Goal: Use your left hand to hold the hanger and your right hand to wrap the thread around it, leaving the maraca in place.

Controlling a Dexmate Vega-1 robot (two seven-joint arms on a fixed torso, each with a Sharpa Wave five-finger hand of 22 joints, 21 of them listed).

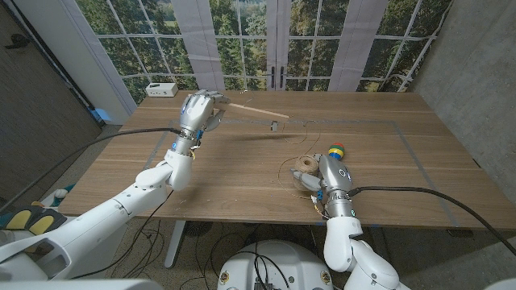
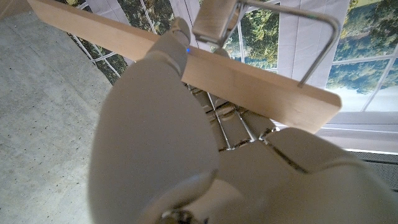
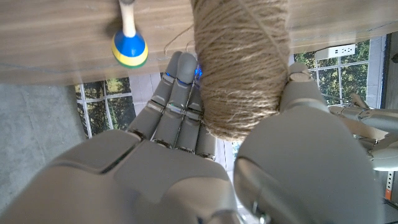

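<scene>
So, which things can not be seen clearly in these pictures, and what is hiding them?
- Head view: the thread running from the twine spool is too thin to trace toward the hanger.
- Head view: the maraca is partly covered by the right hand.
- Left wrist view: the left hand covers the hanger's middle.
- Right wrist view: the spool's far end is cut off by the picture's edge.

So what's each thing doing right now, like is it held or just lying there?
Left hand: raised above the table, holding the hanger.
Wooden hanger: lifted off the table, gripped at one end.
Right hand: gripping the twine spool.
Twine spool: held in the right hand, thread still wound on it.
Maraca: lying on the table, untouched.
White box: sitting at the table's far corner.
</scene>
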